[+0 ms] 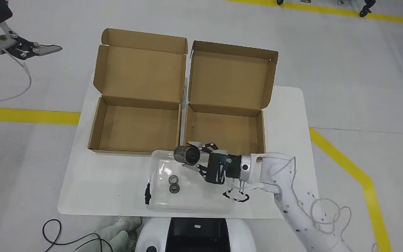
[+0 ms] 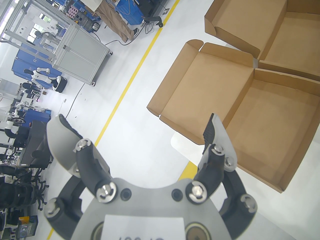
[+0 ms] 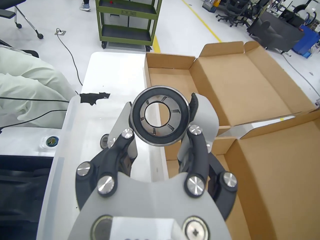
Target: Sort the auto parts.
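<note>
My right gripper [image 3: 161,112] is shut on a large ring-shaped metal bearing [image 3: 160,116] with a dark rim, its bore facing the camera. In the top view this bearing [image 1: 186,154] hangs over the far edge of a clear plastic bin [image 1: 162,196], just in front of the two open cardboard boxes. The gripper [image 1: 196,155] is to the right of it. Two small bearings lie in the bin, one also visible as a small bearing [image 3: 104,141] beside the left finger. My left gripper [image 2: 136,123] is open and holds nothing. It is high over the floor, to the left of the table [image 1: 31,48].
The left box [image 1: 135,129] and right box [image 1: 221,133] stand side by side at the back of the white table [image 1: 286,126], lids folded back. A scrap of black tape [image 3: 94,97] sticks to the bin's rim. A yellow floor line [image 2: 130,83] runs past the table.
</note>
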{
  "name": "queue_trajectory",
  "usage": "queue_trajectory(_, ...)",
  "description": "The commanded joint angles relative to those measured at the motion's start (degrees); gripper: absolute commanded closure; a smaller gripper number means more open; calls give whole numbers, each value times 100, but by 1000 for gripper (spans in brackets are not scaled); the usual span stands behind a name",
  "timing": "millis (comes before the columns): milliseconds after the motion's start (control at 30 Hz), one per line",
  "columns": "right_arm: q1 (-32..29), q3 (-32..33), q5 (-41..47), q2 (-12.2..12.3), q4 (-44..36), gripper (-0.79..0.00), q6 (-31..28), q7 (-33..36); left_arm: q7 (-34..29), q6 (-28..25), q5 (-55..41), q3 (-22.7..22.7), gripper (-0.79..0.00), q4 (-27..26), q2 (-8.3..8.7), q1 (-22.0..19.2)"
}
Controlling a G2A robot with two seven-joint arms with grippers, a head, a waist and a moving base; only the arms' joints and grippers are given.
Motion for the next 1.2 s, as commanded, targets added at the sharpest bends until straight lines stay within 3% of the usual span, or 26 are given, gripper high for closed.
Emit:
queue_trajectory(0, 130, 32, 202, -5, -139, 0, -15, 60, 0, 0, 0, 0, -785, 0, 0, 0)
queue_trajectory(267, 495, 207, 1090, -28, -470, 0, 265, 264, 0, 0, 0, 0, -785, 0, 0, 0)
queue_trajectory(433, 662, 337, 1525, -46, -516, 0, 459, -22, 0, 0, 0, 0, -785, 0, 0, 0)
queue_trajectory(867, 711, 758, 2246, -42, -890, 0, 921, -407, 0, 0, 0, 0, -785, 0, 0, 0)
queue_trajectory(1167, 786, 1102, 2776, -13, -1342, 0, 1038, -201, 0, 0, 0, 0, -785, 0, 0, 0)
